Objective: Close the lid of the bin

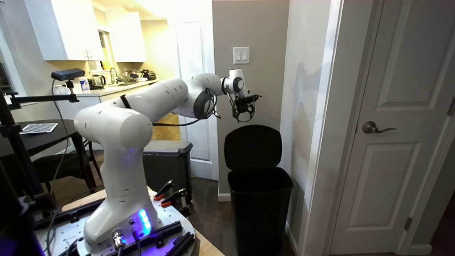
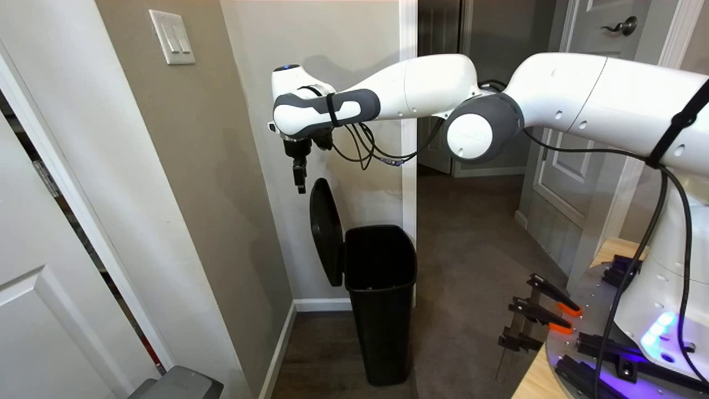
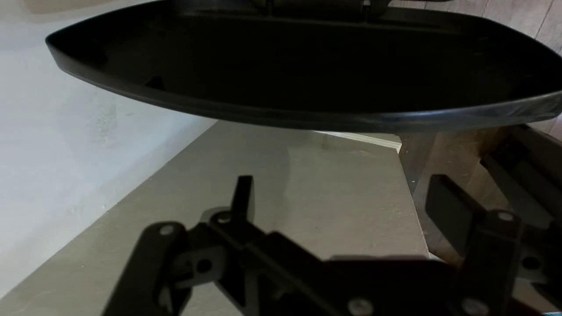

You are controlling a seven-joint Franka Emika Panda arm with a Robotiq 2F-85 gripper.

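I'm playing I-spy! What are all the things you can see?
Bin: one, black, on floor
Lid: one, black, open, at bin's rim
Light switches: two, white, on wall
Doors: several, mostly white, around room
Box: one, dark, beside door
Kettle: one, silver, on counter
Small blurry things: several, mixed, on counter
Cupboards: several, white, above counter
Table: one, black, near counter
Board: one, black-and-white, on table
Camera: one, dark, on stand
Clamps: two, black and orange, near base
Arm: one, white, above base
Cables: several, black, along arm
Gripper: one, black, open, near lid's top
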